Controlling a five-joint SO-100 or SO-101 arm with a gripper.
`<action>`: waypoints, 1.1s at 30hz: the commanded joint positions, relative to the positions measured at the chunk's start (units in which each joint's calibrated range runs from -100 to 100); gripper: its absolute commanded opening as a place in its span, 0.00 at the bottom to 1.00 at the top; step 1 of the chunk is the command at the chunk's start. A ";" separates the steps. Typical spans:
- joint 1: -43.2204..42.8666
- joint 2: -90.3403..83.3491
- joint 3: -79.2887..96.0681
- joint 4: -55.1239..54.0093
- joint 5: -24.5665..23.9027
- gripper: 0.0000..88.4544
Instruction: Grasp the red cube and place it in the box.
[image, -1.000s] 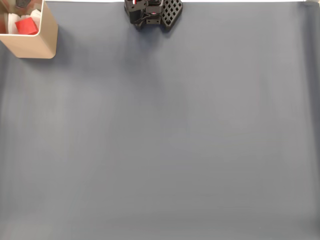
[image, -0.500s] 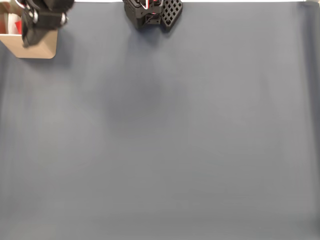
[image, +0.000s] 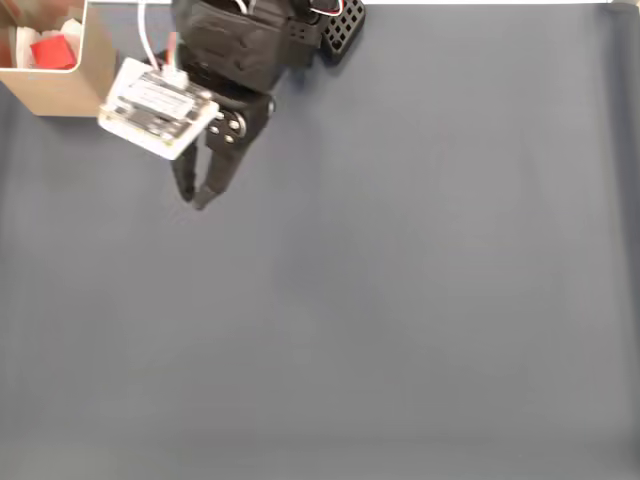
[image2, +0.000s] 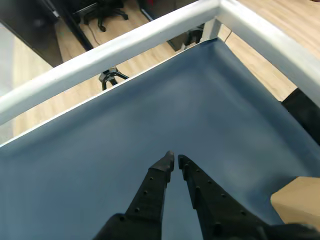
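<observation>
The red cube (image: 54, 51) lies inside the tan box (image: 62, 92) at the top left corner of the fixed view, beside white pieces. My gripper (image: 192, 197) hangs over the grey mat to the right of the box, close beside it, its fingers pointing down the picture. In the wrist view my gripper (image2: 174, 160) has its two black fingertips nearly touching, with nothing between them. A tan corner of the box (image2: 296, 200) shows at the right edge there.
The arm's black base (image: 335, 25) sits at the top middle of the grey mat (image: 400, 300). A white frame rail (image2: 125, 47) borders the mat's far edges in the wrist view, with wooden floor beyond.
The arm has swung away from above the box to the right and down, out over the mat. The cube stays in the box.
</observation>
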 joint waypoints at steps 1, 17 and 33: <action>-11.11 -4.20 2.48 -2.41 1.61 0.00; -22.83 -17.81 22.64 -5.77 1.66 0.00; -25.17 -40.42 47.73 -6.18 3.03 0.00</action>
